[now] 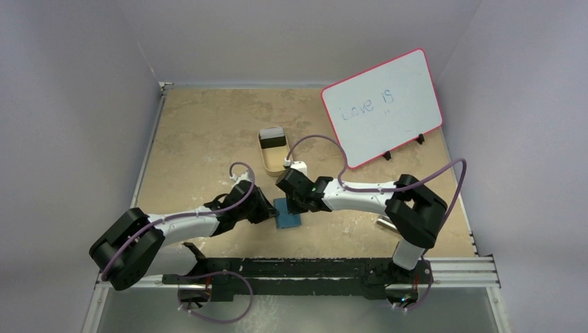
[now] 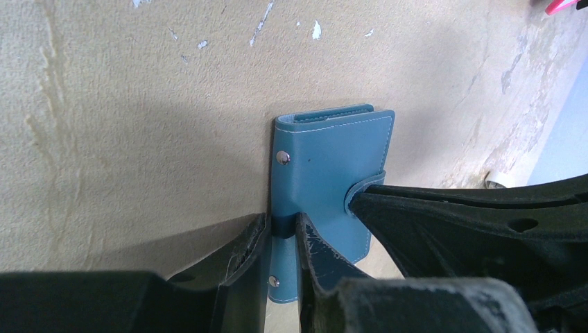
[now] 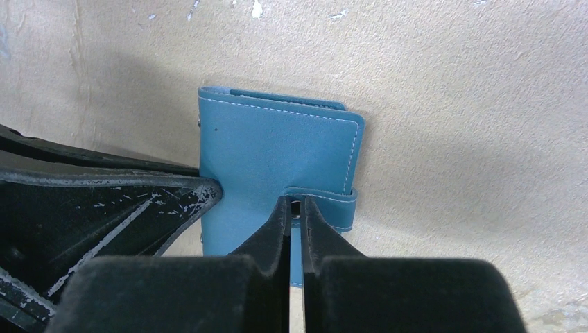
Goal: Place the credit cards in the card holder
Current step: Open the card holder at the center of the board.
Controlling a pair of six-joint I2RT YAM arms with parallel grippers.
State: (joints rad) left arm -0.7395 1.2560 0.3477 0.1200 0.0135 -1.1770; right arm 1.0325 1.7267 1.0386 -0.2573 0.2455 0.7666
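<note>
The card holder (image 1: pixel 288 214) is a teal-blue wallet lying closed on the table between both arms. My left gripper (image 2: pixel 283 229) is shut on its spine edge, by the snap studs, the card holder (image 2: pixel 326 159) stretching away from it. My right gripper (image 3: pixel 295 205) is shut on the small closing tab (image 3: pixel 331 199) of the card holder (image 3: pixel 270 152). In the top view the left gripper (image 1: pixel 267 208) and right gripper (image 1: pixel 295 199) meet over the wallet. Several pale credit cards stand in a black holder in a tan tray farther back.
The tan oval tray (image 1: pixel 272 165) stands just behind the grippers. A pink-framed whiteboard (image 1: pixel 383 107) leans at the back right. Walls close the table on the left, back and right. A metal rail (image 1: pixel 326 267) runs along the near edge.
</note>
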